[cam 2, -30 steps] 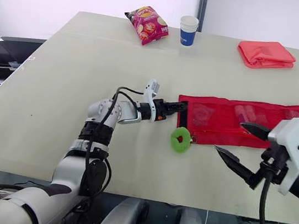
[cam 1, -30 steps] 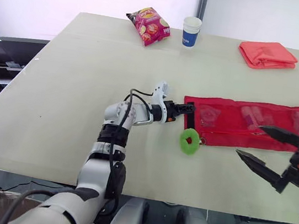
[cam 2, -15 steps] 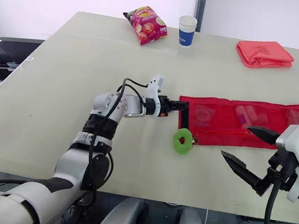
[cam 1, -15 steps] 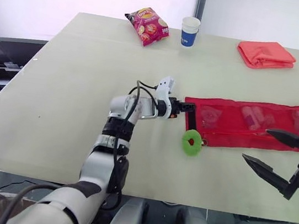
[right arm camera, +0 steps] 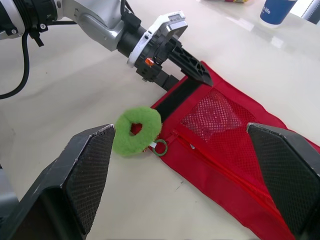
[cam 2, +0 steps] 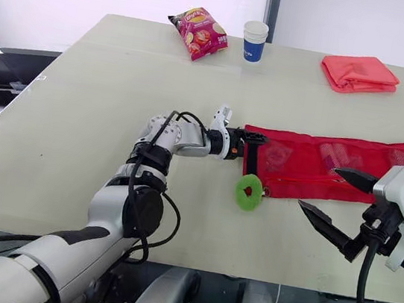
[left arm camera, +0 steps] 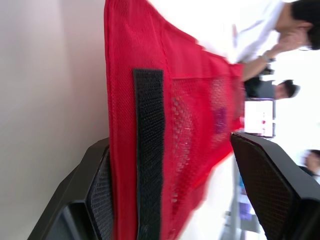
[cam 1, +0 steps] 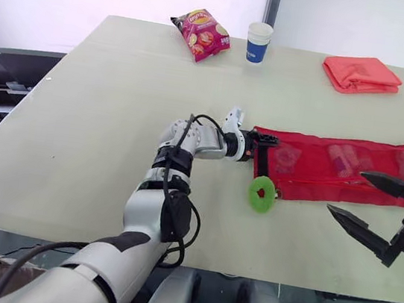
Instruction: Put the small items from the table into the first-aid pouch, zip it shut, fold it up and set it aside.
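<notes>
Lying flat on the 3 o'clock side of the pale table (cam 1: 95,106), the first-aid pouch (cam 1: 349,172) is a long red mesh rectangle, unfolded. Its see-through pockets hold pale small items, too blurred to name. A fluffy green ring (cam 1: 261,192) rests at the pouch's 7 o'clock corner. The left gripper (cam 1: 265,141) sits at the pouch's 9 o'clock end. The right gripper (cam 1: 370,205) hovers at the pouch's 5 o'clock, its pointed black fingers spread wide with nothing between them. A crinkled red chip bag (cam 1: 201,34) and a blue-and-white paper cup (cam 1: 258,42) stand at the table's 12 o'clock. A folded coral cloth (cam 1: 361,74) lies at 2 o'clock.

The left wrist view shows the coarse mesh weave and a black fuzzy strip (left arm camera: 149,150) across the pouch's end. The left fingers are parted well apart with that end between them, one touching its edge and the other clear of it.

From the right wrist, a small metal ring (right arm camera: 160,148) links the green ring to the zipper line. Whether the zip is shut I cannot tell.
</notes>
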### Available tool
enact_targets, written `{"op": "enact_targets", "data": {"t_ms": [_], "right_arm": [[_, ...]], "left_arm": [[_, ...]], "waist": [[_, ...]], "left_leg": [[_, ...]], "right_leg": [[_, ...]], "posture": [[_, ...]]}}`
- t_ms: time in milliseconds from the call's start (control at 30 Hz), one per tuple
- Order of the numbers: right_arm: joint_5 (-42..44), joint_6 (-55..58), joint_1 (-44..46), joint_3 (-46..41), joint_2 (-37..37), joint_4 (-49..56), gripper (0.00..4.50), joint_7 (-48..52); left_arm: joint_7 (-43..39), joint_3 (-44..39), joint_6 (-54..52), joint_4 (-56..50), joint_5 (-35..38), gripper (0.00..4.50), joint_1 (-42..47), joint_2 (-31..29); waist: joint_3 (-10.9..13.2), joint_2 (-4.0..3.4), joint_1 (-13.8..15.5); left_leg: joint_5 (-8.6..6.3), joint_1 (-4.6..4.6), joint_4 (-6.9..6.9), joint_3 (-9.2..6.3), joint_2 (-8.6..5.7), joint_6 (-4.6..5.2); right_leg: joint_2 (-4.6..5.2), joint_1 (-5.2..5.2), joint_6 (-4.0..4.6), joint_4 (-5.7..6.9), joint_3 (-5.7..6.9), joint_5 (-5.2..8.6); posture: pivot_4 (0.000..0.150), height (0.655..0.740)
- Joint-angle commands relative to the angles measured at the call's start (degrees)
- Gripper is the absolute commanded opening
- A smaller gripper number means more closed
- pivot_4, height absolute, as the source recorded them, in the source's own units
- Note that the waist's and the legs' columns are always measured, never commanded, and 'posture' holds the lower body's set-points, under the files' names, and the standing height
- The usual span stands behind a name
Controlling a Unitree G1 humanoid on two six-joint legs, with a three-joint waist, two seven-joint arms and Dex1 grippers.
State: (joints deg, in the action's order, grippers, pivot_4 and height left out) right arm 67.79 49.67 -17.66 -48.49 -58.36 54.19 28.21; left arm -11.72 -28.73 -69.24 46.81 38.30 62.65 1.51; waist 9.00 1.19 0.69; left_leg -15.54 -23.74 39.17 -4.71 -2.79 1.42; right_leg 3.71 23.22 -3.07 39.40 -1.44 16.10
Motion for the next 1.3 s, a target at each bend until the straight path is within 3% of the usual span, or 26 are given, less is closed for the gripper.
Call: {"op": "enact_targets", "data": {"t_ms": [33, 67, 167, 367, 533, 767, 900, 967, 1133, 1300], "right_arm": [[1.19, -0.91, 0.25, -2.1, -0.97, 1.41, 4.5, -0.7], [1.38, -0.92, 0.24, -2.13, -1.02, 1.49, 4.5, -0.85], [1.91, -0.93, 0.03, -2.32, -1.13, 1.71, 4.5, -1.11], [1.92, -1.21, -0.11, -1.27, -1.22, 1.8, 4.5, -1.56], [4.13, -1.86, 4.05, 6.21, -2.98, 1.38, 4.5, -4.1], [-8.27, 1.26, 23.79, 39.18, -3.33, -2.15, 4.5, -8.2], [-18.98, 5.46, 41.03, 61.87, 10.9, -12.44, 4.5, -8.98], [-23.9, 5.48, 45.21, 67.65, 14.84, -16.86, 4.5, -7.99], [-30.74, 7.29, 49.45, 73.8, 15.63, -22.26, 4.5, -3.58], [-32.93, 9.77, 48.62, 71.55, 16.78, -23.75, 4.5, -3.25]], "left_arm": [[-3.68, 1.49, -0.25, -2.14, 1.22, 3.55, -0.74, -0.14], [-4.16, 2.45, 0.3, -2.76, 0.59, 3.55, -1.26, -0.14], [-5.41, 4.79, -0.26, -5.83, 0.13, 2.77, -3.22, -0.51], [-5.89, 7.52, -4.96, -13.11, 1.1, 0.03, -8.39, -1.35], [-5.98, 6.41, -4.09, -14.53, 1.74, 0.03, -9.35, -1.85], [-5.88, 2.33, -11.65, -20.12, 5.25, 0.03, -10.43, -8.51], [-4.34, 0.24, -15.62, -25.62, 6.63, 0.03, -13.23, -9.34], [-3.15, -0.63, -16.47, -27.68, 6.86, 0.03, -14.21, -8.5], [-0.26, -3.12, -17.12, -31.44, 7.16, 0.03, -15.15, -5.84], [1.28, -4.48, -16.9, -33.06, 7.4, 0.03, -15.68, -4.39]], "waist": [[-0.01, -0.01, -0.02], [-0.01, -0.01, -0.02], [-0.01, -0.01, 0.06], [-0.01, -0.01, 0.06], [-0.01, -0.01, 0.01], [0.02, 0.04, -1.74], [-0.01, 0.2, -1.4], [-0.01, 0.22, -1.62], [-0.01, 0.22, -1.16], [-0.01, 0.21, -1.5]], "left_leg": [[0.0, 0.02, -0.01, 0.01, 0.0, 0.0], [0.0, 0.02, 0.0, 0.01, 0.0, 0.0], [0.0, 0.02, -0.01, 0.02, 0.01, 0.0], [0.0, 0.01, 0.0, 0.01, 0.01, 0.0], [0.0, 0.03, 0.0, 0.04, 0.01, 0.0], [0.03, 0.03, -0.03, 0.05, 0.07, -0.05], [0.07, -0.07, -0.03, 0.01, -0.04, -0.11], [0.06, -0.1, -0.01, -0.03, -0.08, -0.12], [0.07, -0.09, 0.03, -0.11, -0.19, -0.12], [0.06, -0.09, 0.01, -0.11, -0.18, -0.12]], "right_leg": [[-0.01, 0.0, 0.0, 0.01, -0.01, 0.0], [-0.01, 0.0, 0.0, 0.01, -0.01, 0.0], [0.0, 0.0, 0.0, 0.01, -0.03, 0.0], [0.01, 0.0, 0.0, 0.01, -0.04, 0.0], [0.0, 0.0, 0.0, 0.01, -0.06, 0.0], [-0.04, 0.15, 0.02, 0.14, -0.11, 0.0], [0.07, 0.33, 0.02, 0.27, -0.13, 0.01], [0.12, 0.36, 0.02, 0.25, -0.14, 0.01], [0.24, 0.38, 0.02, 0.29, -0.14, 0.0], [0.32, 0.38, 0.02, 0.32, -0.15, 0.0]], "posture": [[0.15, 0.74], [0.15, 0.74], [0.15, 0.74], [0.15, 0.74], [0.15, 0.74], [0.15, 0.74], [0.15, 0.74], [0.15, 0.74], [0.15, 0.74], [0.15, 0.74]]}}
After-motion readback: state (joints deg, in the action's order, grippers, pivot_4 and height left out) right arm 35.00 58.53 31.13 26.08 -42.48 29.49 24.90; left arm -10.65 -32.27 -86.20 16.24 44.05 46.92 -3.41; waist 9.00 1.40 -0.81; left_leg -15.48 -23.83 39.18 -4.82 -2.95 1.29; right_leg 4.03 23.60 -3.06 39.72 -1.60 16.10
